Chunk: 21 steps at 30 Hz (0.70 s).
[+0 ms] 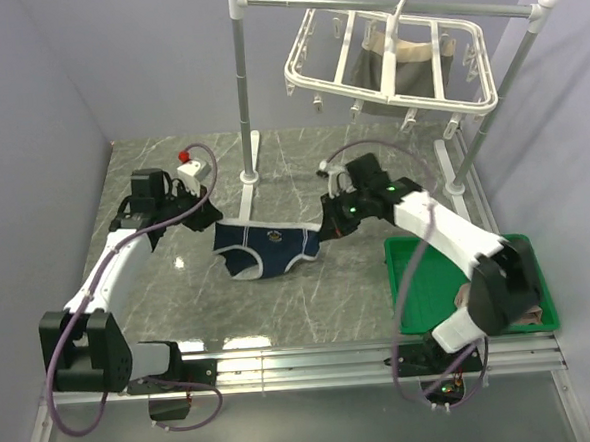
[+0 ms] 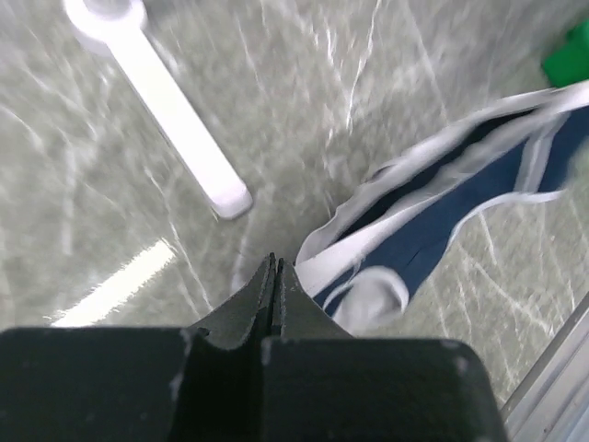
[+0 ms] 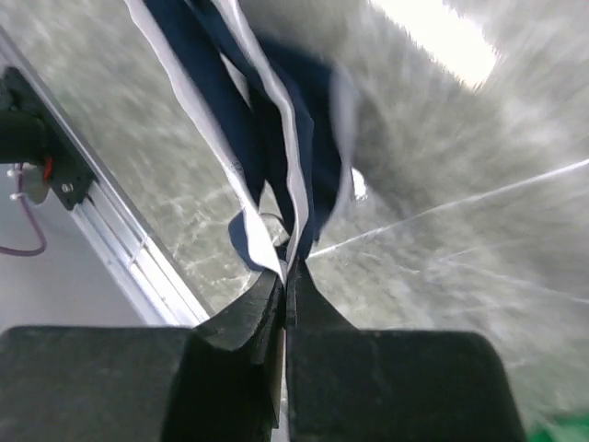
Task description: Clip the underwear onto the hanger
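The navy underwear (image 1: 266, 246) with white piping hangs stretched between my two grippers, just above the marble table. My left gripper (image 1: 212, 218) is shut at its left waistband corner. In the left wrist view the white band (image 2: 433, 175) runs off from the closed fingertips (image 2: 274, 262). My right gripper (image 1: 326, 229) is shut on the right corner, and folds of the navy cloth (image 3: 276, 138) rise from its tips (image 3: 290, 267). The white hanger (image 1: 390, 60) hangs tilted from the rail at the back, well above and behind both grippers.
The white pole stand (image 1: 242, 94) carries the rail, with its foot (image 2: 175, 120) close to my left gripper. An olive-grey garment (image 1: 371, 71) hangs on the hanger. A green tray (image 1: 418, 274) at right holds a beige garment (image 1: 531, 312). A metal rail (image 1: 383, 356) runs along the table's near edge.
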Each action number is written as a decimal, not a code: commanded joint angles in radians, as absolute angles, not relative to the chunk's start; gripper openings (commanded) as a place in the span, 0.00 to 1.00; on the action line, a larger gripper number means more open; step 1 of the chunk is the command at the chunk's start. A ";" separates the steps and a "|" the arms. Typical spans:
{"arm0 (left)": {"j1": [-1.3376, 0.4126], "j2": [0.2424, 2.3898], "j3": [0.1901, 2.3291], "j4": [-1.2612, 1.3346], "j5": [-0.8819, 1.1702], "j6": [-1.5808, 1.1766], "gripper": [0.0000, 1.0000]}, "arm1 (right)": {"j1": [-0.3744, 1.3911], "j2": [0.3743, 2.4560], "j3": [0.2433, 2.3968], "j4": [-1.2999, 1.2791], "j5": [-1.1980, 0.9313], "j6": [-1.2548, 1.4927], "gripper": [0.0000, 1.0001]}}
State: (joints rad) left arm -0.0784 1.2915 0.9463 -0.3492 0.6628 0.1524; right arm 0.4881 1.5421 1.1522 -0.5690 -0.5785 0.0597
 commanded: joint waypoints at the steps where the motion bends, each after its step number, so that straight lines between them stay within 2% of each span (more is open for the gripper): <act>1: -0.074 1.181 1.017 -0.362 0.748 0.144 0.01 | 0.488 1.359 1.131 -0.597 -0.511 -0.039 0.00; 5: -0.075 1.100 1.022 -0.396 0.808 0.176 0.01 | 0.509 1.246 1.114 -0.669 -0.462 -0.142 0.00; 11: -0.103 1.017 1.072 -0.644 0.911 0.303 0.00 | 0.508 1.126 1.173 -0.878 -0.477 -0.339 0.00; 16: -0.190 0.953 1.062 -0.777 0.934 0.302 0.00 | 0.508 1.022 1.238 -1.028 -0.486 -0.437 0.00; 21: -0.249 1.027 0.993 -0.723 0.916 0.194 0.00 | 0.557 1.029 1.165 -1.033 -0.367 -0.465 0.00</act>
State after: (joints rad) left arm -0.2371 0.9730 1.0306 -0.7280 0.9047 0.2543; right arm 0.5240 1.0088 1.1904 -0.9821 -0.4572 -0.4099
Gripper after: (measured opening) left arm 0.012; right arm 0.012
